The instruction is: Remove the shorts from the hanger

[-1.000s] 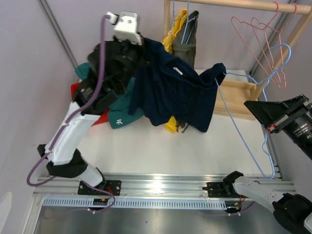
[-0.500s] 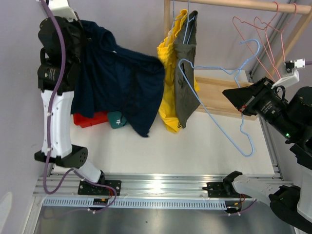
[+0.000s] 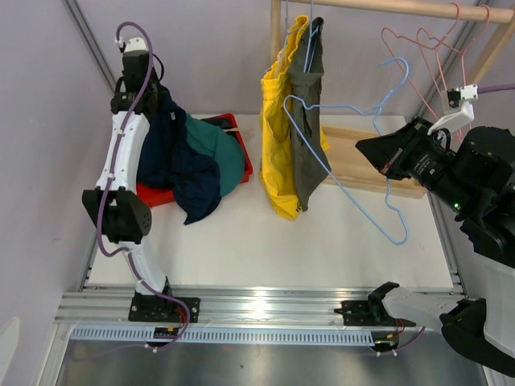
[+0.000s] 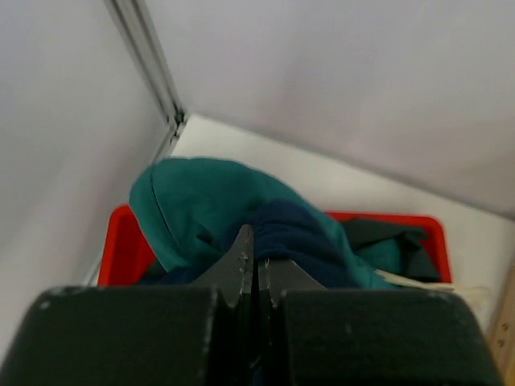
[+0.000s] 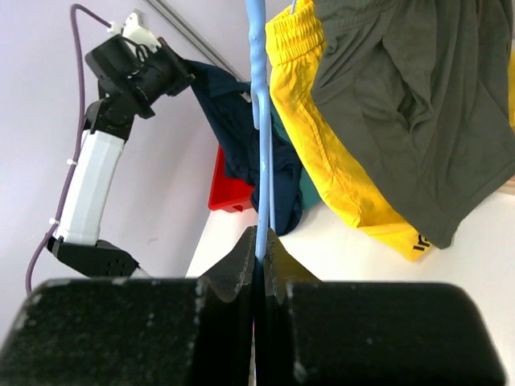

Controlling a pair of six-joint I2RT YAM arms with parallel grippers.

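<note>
Two pairs, yellow shorts [image 3: 278, 153] and olive-grey shorts [image 3: 307, 121], hang lengthwise down from the rail [image 3: 386, 8]. Navy shorts [image 3: 181, 169] trail down onto teal shorts [image 3: 216, 149] in the red bin [image 3: 153, 195], pinched by the upraised left tool [image 4: 256, 265]. The right tool [image 5: 259, 249], reaching leftward, is clenched on the blue hanger [image 5: 258, 121].

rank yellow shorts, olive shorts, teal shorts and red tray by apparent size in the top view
yellow shorts and olive shorts: largest, too alike to split
teal shorts
red tray, mostly covered
</note>
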